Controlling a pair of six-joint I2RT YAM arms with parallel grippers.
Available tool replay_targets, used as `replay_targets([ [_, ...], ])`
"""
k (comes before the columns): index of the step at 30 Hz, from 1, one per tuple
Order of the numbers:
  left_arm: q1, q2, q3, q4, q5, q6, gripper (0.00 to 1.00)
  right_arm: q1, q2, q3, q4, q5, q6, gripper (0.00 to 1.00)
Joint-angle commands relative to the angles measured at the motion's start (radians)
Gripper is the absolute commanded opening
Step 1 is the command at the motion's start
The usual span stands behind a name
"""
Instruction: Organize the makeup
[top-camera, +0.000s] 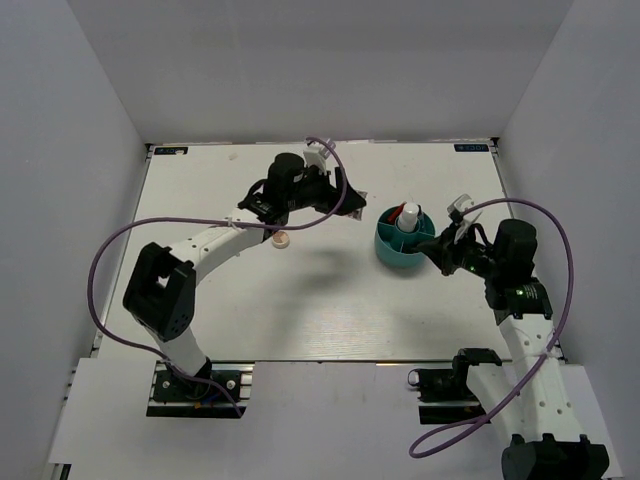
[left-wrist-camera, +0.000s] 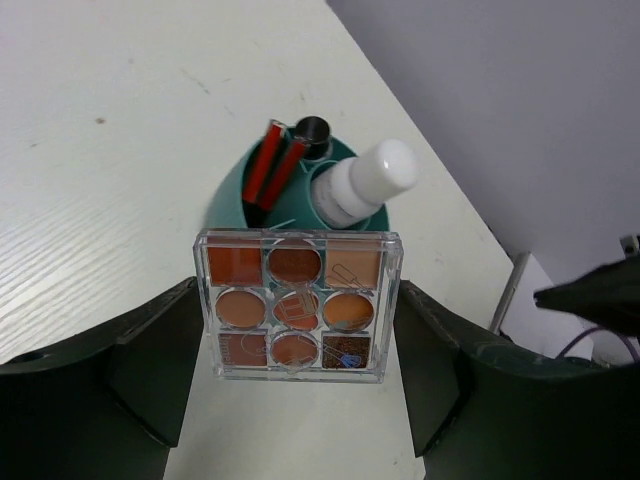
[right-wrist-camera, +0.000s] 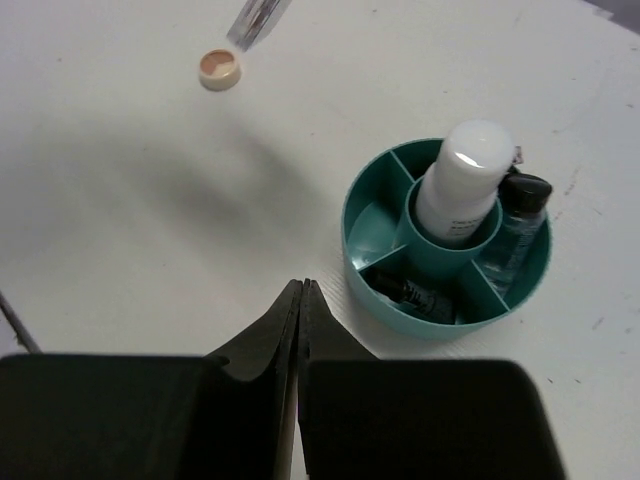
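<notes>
My left gripper (left-wrist-camera: 300, 330) is shut on the square pink-toned palette (left-wrist-camera: 297, 305) and holds it above the table just short of the teal tub (left-wrist-camera: 230, 200). The tub holds two red-and-black tubes (left-wrist-camera: 272, 170), a white bottle (left-wrist-camera: 365, 185) in its middle cup and a dark-capped bottle (left-wrist-camera: 312, 130). In the right wrist view the tub (right-wrist-camera: 380, 290) also shows a black tube (right-wrist-camera: 415, 293). The round beige compact (top-camera: 282, 239) lies on the table left of the tub (top-camera: 388, 250). My right gripper (right-wrist-camera: 302, 288) is shut and empty, close to the tub's near right side.
White walls enclose the table on the left, back and right. The left arm (top-camera: 215, 240) stretches across the middle left of the table. Purple cables loop from both arms. The tub's near left compartment (right-wrist-camera: 375, 225) holds nothing.
</notes>
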Motion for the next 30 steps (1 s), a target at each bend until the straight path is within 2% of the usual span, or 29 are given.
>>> replay_targets([
  [1, -0.039, -0.025, -0.051, 0.209, 0.086, 0.017, 0.04, -0.005, -0.024, -0.006, 0.083, 0.103, 0.066, 0.00],
  [6, -0.075, 0.024, -0.065, 0.314, 0.097, 0.031, 0.00, -0.003, -0.050, -0.006, 0.092, 0.149, 0.093, 0.00],
  [10, -0.111, 0.075, -0.083, 0.476, 0.124, 0.038, 0.00, -0.003, -0.080, -0.018, 0.095, 0.175, 0.109, 0.00],
  [15, -0.129, 0.147, -0.031, 0.527, 0.139, 0.025, 0.00, -0.003, -0.096, -0.023, 0.089, 0.198, 0.113, 0.00],
  [21, -0.148, 0.221, -0.033, 0.688, 0.179, 0.006, 0.00, -0.002, -0.113, -0.035, 0.095, 0.220, 0.119, 0.00],
  [30, -0.157, 0.311, 0.015, 0.720, 0.222, 0.014, 0.00, -0.005, -0.126, -0.046, 0.107, 0.241, 0.122, 0.00],
])
